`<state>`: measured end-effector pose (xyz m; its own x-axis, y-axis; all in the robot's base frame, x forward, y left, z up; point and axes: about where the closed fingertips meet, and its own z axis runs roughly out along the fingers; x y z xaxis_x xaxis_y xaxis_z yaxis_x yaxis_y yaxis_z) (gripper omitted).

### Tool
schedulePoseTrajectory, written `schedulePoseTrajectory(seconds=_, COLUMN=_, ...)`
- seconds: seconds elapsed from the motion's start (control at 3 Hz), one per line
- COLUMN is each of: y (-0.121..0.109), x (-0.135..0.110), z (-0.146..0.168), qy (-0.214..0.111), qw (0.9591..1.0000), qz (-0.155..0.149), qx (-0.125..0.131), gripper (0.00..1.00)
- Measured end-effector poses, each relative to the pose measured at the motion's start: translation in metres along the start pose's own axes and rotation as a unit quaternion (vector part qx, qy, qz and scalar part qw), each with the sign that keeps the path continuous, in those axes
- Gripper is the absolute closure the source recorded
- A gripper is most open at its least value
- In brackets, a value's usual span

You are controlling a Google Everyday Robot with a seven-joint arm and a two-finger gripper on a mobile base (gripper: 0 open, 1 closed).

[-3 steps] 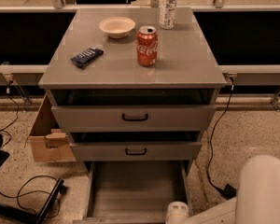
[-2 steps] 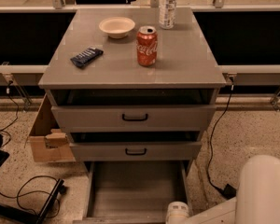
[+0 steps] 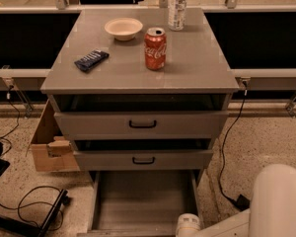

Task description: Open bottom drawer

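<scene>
The bottom drawer [image 3: 143, 201] of the grey cabinet is pulled far out toward me, and its plain grey inside shows with nothing in it. Its front panel and handle are cut off by the bottom edge of the view. The white arm [image 3: 278, 206] enters at the bottom right, and its round white end [image 3: 187, 225] sits at the drawer's front right corner. The gripper itself is below the frame edge and does not show.
The top drawer [image 3: 142, 124] and middle drawer [image 3: 143, 160] stand slightly out. A Coca-Cola can [image 3: 155, 49], bowl [image 3: 123, 28], dark snack bar [image 3: 91, 59] and bottle [image 3: 177, 1] sit on the cabinet top. A cardboard box [image 3: 49, 147] and cables [image 3: 29, 206] lie on the floor at left.
</scene>
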<state>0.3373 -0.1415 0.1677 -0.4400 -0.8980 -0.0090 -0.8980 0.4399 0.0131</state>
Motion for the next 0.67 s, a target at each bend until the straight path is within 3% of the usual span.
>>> schedulePoseTrajectory(seconds=0.33, y=-0.006, x=0.003, z=-0.011, qy=0.003, qw=1.0000, qz=0.002, qx=0.008, gripper=0.00)
schedulePoseTrajectory(seconds=0.67, y=-0.022, x=0.012, z=-0.044, qy=0.001, qw=0.9998, qz=0.001, qx=0.022, gripper=0.00)
